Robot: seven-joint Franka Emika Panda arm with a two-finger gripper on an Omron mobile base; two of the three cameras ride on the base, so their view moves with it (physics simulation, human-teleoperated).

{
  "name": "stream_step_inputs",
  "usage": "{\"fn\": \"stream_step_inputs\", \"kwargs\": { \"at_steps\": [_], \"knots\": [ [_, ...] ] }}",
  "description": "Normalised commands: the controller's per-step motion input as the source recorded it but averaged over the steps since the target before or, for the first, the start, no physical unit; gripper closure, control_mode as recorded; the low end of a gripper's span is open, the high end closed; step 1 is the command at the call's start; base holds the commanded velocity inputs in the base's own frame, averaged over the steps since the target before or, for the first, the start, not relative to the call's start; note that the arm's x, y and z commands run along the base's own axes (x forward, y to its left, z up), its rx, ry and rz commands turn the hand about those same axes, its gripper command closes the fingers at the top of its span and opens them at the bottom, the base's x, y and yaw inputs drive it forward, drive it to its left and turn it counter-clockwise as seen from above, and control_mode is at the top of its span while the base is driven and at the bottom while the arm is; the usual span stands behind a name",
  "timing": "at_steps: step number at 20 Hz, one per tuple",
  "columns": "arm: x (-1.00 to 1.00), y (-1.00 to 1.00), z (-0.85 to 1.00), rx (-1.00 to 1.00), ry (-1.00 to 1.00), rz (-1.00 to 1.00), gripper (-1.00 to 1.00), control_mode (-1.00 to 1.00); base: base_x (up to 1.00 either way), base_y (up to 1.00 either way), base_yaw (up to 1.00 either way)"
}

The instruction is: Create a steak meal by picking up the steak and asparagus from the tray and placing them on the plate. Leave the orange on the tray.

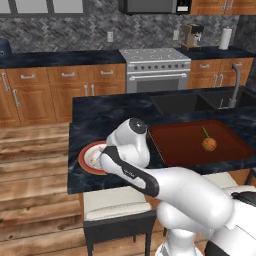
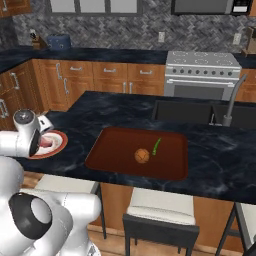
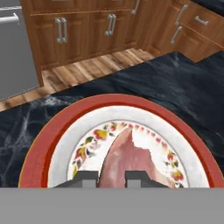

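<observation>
My two-finger gripper (image 3: 111,178) is clamped on the flat pink raw steak (image 3: 127,162), over the round red-rimmed plate (image 3: 52,131) left of the dark red-brown tray (image 1: 172,150). The slab looks limp and slick; an edge pinch suits it.

Dark marble counter (image 1: 100,125), wood cabinets (image 1: 55,90), steel stove (image 1: 157,67), plank floor (image 1: 30,165), grey herringbone backsplash (image 1: 65,30).

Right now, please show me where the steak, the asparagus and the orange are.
steak (image 3: 127,159): hand view, middle of the pink slab, above the plate.
asparagus (image 2: 156,146): right base view, middle of the green stalk.
orange (image 2: 142,156): right base view, centre of the ball.
</observation>
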Motion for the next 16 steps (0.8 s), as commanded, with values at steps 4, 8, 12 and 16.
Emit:
{"fn": "stream_step_inputs", "kwargs": {
  "at_steps": [4,8,12,16],
  "knots": [
    [0.39,0.18,-0.3,0.0,0.0,0.02,1.0,-1.0,0.0,0.0,0.0],
    [0.38,0.1,-0.29,0.0,0.0,0.0,1.0,-1.0,0.0,0.0,0.0],
    [0.37,0.07,-0.28,0.0,0.0,0.0,1.0,-1.0,0.0,0.0,0.0],
    [0.05,0.01,-0.08,0.0,0.0,0.0,-1.0,-1.0,0.0,0.0,0.0]
  ]
}}
